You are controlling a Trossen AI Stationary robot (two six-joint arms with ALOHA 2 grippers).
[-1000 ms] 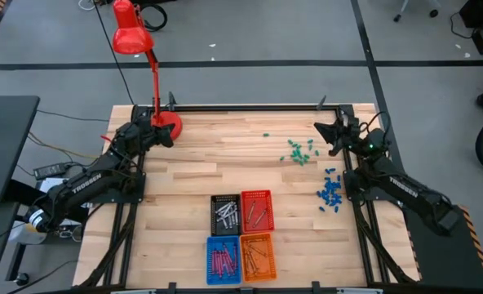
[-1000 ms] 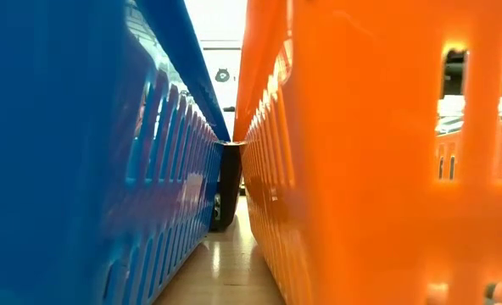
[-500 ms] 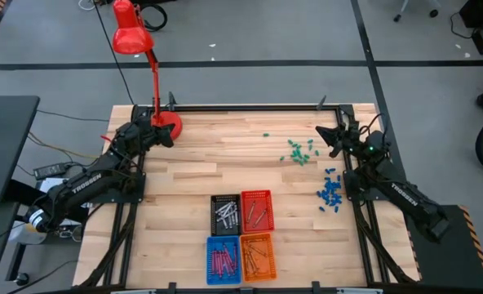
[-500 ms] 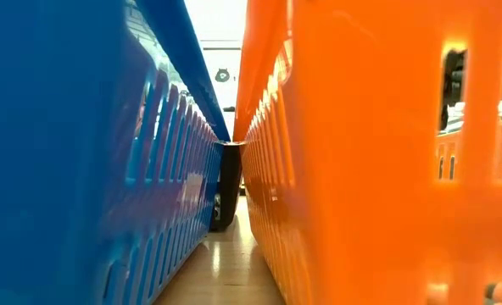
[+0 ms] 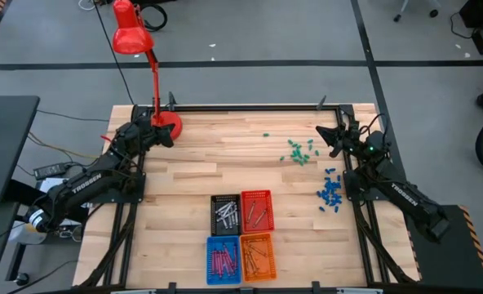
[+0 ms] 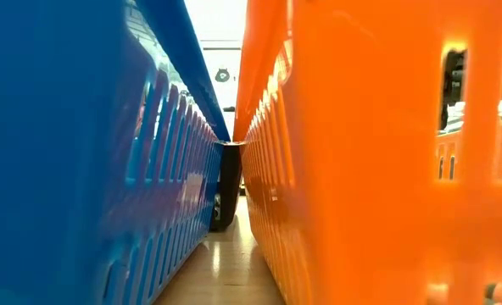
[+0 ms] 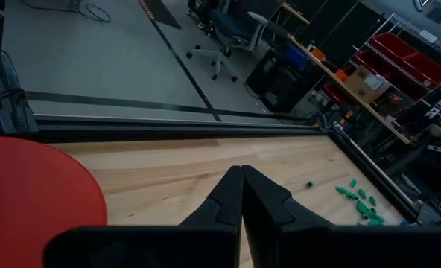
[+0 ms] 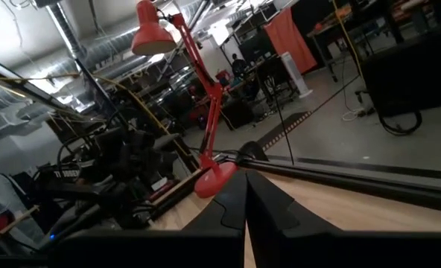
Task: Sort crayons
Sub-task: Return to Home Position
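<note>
Both arms pulled back to the far corners, crayons lying in four baskets.

The crayons [image 5: 225,216] lie in a block of four baskets near the table's front edge. Pale ones are in the black basket [image 5: 214,214], more in the red basket [image 5: 268,210], maroon ones in the blue basket [image 5: 210,260], and the rest in the orange basket [image 5: 269,256]. Most lie with their long axis running front to back across the table, a few slightly slanted. The left gripper [image 7: 241,170] sits at the far left beside the red lamp [image 5: 167,125], fingers pressed together and holding nothing. The right gripper [image 8: 246,176] sits at the far right, also closed and empty, near the green pieces [image 5: 299,152] and the blue pieces [image 5: 330,191].
</note>
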